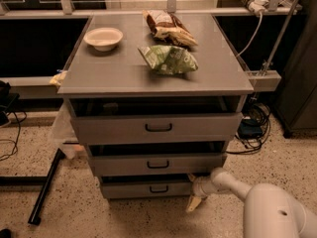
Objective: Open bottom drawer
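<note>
The bottom drawer (148,188) is the lowest of three in the grey cabinet (158,73), with a narrow grey front and a small black handle (158,188). Its front stands a little out from the cabinet, with a dark gap above it. My gripper (192,191) is at the right end of that drawer front, low near the floor and well right of the handle. One cream fingertip (193,204) points down below the front and another shows above it (190,177), so the gripper is open. My white arm (267,209) reaches in from the lower right.
The middle drawer (157,163) and top drawer (158,128) also stand slightly out. On the cabinet top are a white bowl (103,37), a green bag (168,59) and a brown bag (168,28). A black stand leg (44,187) lies on the floor at left. Cables (252,123) lie at right.
</note>
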